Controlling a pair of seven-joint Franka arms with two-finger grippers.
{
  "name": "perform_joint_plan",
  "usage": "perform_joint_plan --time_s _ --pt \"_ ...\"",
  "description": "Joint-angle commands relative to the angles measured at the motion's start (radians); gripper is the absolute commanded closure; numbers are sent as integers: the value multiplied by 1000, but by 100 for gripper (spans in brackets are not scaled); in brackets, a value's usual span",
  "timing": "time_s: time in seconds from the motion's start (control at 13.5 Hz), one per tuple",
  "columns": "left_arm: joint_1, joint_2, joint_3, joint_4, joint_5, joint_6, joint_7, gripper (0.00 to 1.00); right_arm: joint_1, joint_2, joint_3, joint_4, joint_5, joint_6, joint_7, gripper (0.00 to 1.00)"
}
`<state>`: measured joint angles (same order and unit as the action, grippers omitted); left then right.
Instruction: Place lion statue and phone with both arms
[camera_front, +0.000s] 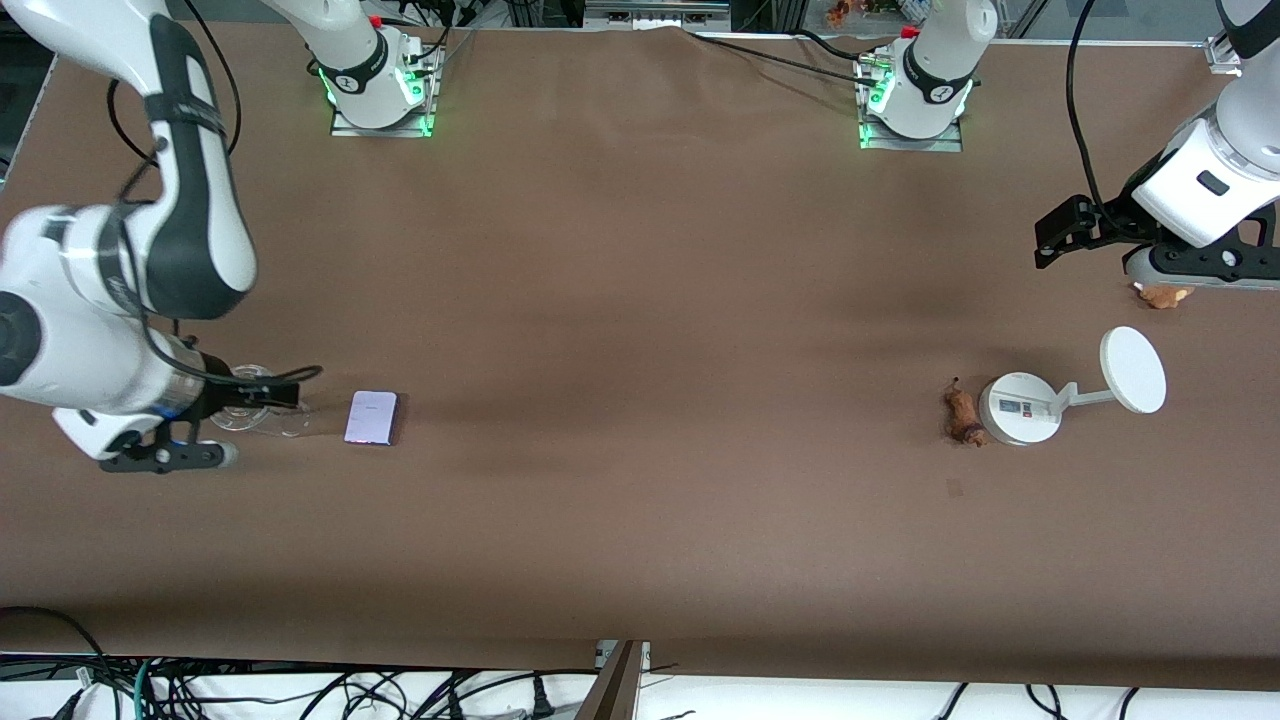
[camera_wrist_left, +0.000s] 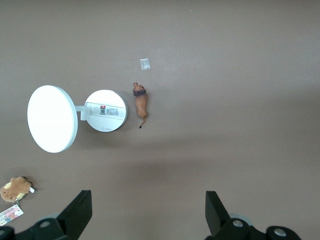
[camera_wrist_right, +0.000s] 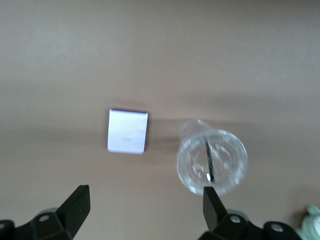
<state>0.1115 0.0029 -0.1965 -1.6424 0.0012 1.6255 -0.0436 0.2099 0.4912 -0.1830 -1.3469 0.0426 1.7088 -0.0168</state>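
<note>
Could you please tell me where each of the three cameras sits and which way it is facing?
Front view: high across the table, facing both arm bases; shows both arms, the phone and the lion statue.
Left wrist view: looks down past the open left gripper at the lion statue and white stand.
Right wrist view: looks down past the open right gripper at the phone and a clear cup.
Each wrist view shares its objects with the front view.
</note>
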Motion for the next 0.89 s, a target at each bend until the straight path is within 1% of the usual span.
perform_joint_plan --time_s 0.0,0.22,0.37,0.52,0.66,0.81 --pt "-3 16 -1 36 -4 -26 -5 0 -13 -78 7 22 -4 -86 -8 0" --pt "-3 14 -1 35 -6 -27 -5 0 -67 -227 52 -59 -10 -139 0 0" --pt "-3 16 -1 36 -4 -26 -5 0 -109 -340 106 -176 -9 -124 -3 0" --pt "-3 16 -1 36 -6 -26 -5 0 -119 -390 112 -202 -32 -118 -8 0" --pt "-3 16 -1 36 -6 -26 -5 0 -142 -454 112 -236 -29 -117 -9 0" --pt "-4 16 -1 36 -4 -26 -5 0 -142 -464 106 -227 -30 -130 -11 0"
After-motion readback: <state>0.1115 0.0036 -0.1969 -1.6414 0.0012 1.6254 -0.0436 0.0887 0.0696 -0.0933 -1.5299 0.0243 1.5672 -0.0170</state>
